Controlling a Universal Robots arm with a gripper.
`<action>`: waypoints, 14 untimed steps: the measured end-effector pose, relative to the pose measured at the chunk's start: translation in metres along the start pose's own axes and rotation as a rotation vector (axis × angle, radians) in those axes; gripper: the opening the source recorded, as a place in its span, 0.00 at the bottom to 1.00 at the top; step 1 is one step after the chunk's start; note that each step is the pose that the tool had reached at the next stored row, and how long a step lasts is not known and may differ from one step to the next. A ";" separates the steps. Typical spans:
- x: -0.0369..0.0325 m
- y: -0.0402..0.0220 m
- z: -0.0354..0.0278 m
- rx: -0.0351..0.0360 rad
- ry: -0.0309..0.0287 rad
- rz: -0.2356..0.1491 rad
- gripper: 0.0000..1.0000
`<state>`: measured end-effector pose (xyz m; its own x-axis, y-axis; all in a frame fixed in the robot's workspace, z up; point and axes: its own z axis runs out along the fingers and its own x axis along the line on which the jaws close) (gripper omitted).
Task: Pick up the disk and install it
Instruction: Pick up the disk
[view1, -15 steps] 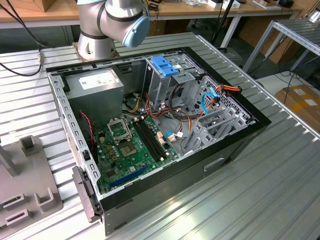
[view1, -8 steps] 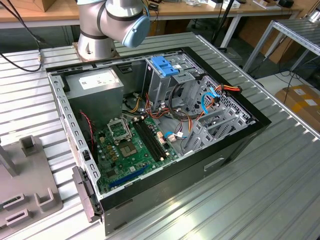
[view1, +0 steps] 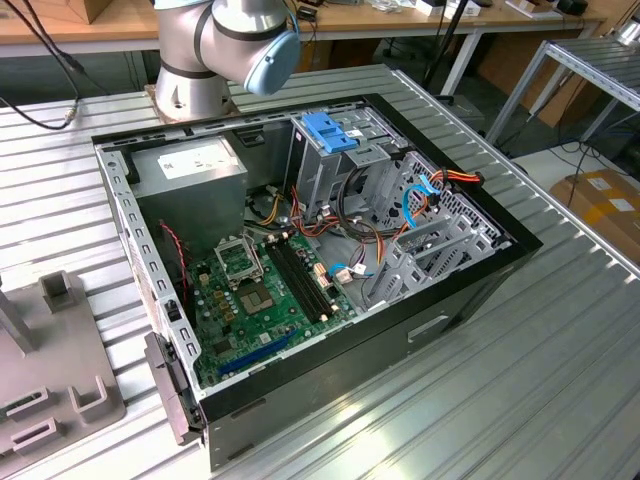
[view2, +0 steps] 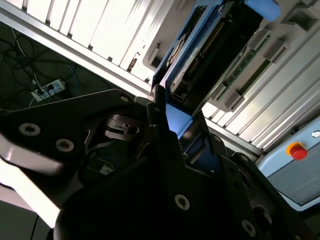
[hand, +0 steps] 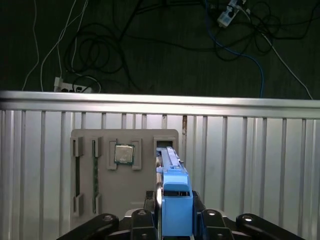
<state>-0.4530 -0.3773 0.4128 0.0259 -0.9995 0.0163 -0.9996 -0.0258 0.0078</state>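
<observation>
Hand (hand: 176, 224) clamped on disk (hand: 176, 200), over grey tray (hand: 125, 192); processor chip (hand: 124, 154) beside.

The disk (hand: 175, 196) had a smooth blue plastic bracket, clamped by the matt black gripper (hand: 175, 212). The ribbed worktop (hand: 250, 165) was bright bare metal; the fixture tray (hand: 125, 186), matt grey plastic.

Near end of the disk (hand: 174, 200) is buried in the claw (hand: 176, 212) clamped on it; the claw body is cut by the frame edge in the first wrist view. Exterior view: arm (view1: 220, 45) cropped at 12 o'clock, grey fixture (view1: 50, 400) on the surface (view1: 560, 380) cropped at 8 o'clock.
</observation>
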 end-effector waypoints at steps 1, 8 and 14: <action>0.0000 0.0000 -0.0001 0.0001 0.0000 0.000 0.37; 0.0001 0.0000 -0.0069 -0.0002 0.0001 0.000 0.37; 0.0003 0.0002 -0.0199 0.0000 0.0000 0.000 0.37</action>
<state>-0.4530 -0.3774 0.4327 0.0259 -0.9995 0.0164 -0.9996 -0.0258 0.0077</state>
